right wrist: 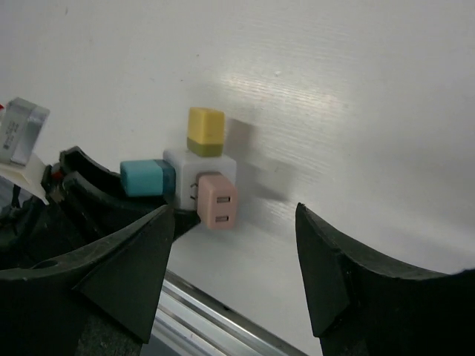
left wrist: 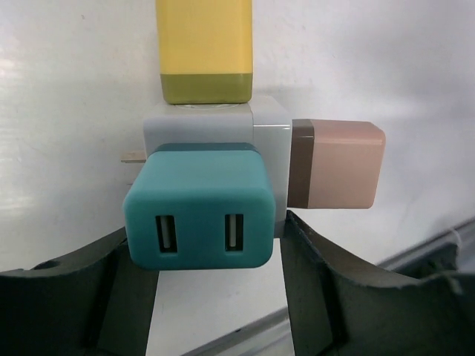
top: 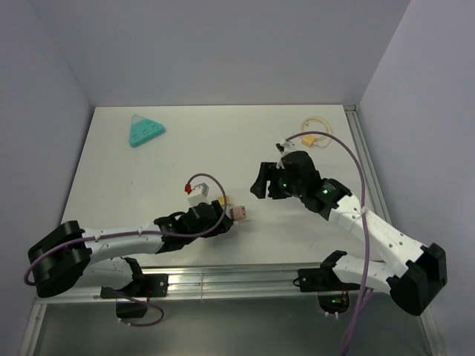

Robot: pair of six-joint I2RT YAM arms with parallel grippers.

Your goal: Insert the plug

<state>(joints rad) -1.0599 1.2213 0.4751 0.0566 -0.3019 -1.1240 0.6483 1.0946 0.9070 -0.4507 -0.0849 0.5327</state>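
The pink plug (left wrist: 338, 165) sat against the right face of the white adapter cube (left wrist: 271, 124), its darker band flush with the cube, so it looked fully seated or close to it. A yellow plug (left wrist: 204, 52) stood on the cube's far face and a teal USB charger (left wrist: 199, 215) on the face towards the left wrist camera. The cluster was held in the left gripper a little above the table (top: 185, 148), near the middle of it.

The pink plug was judged to be a small, light, rigid plastic block with smooth, somewhat slippery sides. It would best be taken across its two broad flat faces, well back from the cube. Any push should run straight along the prongs, because a tilted shove could bend them or twist the cube in its hold.

The left gripper (left wrist: 211, 248) appeared clamped on the white adapter cube, its fingers (left wrist: 319, 274) pressed in on either side of the teal USB charger. The right gripper (right wrist: 234, 245) hung just beside the cluster with its jaws spread wide, touching nothing and holding nothing.
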